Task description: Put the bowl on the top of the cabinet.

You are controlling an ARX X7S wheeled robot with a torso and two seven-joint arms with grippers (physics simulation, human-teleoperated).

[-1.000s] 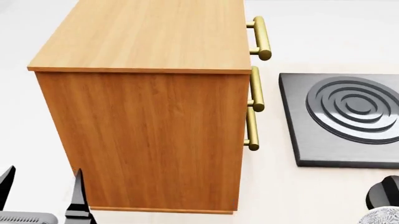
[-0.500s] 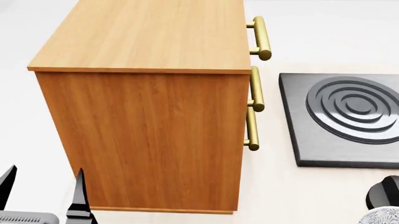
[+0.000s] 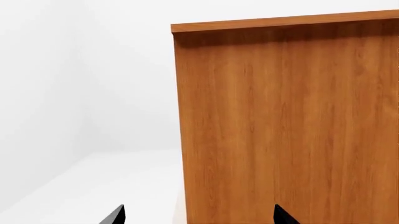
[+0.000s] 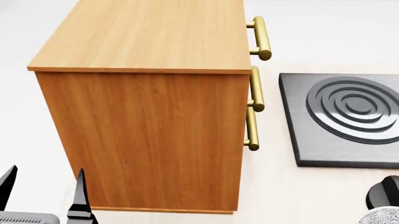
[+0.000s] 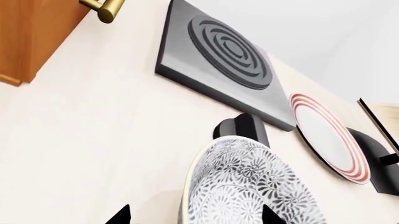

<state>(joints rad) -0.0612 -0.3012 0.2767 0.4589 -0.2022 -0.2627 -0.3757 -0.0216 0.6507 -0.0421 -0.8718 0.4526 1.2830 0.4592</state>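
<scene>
My two grippers low beside the cabinet [image 4: 143, 93], bowl [image 5: 249, 186] at my right.

From my head camera, the cabinet fills the centre to 10 o'clock, its flat top bare and its brass handles [image 4: 255, 88] facing 3 o'clock. The dark square burner plate [image 4: 339, 119] with raised rings lies at 3 o'clock, apart from the cabinet. My left gripper [image 4: 42, 196] sits at 7 o'clock, fingers spread and holding nothing, its wrist camera facing the cabinet side. My right gripper [image 5: 193, 217] straddles the bowl's rim with tips apart; I cannot tell whether it grasps. The red-ringed plate [image 5: 327, 142] lies beyond the bowl.
</scene>
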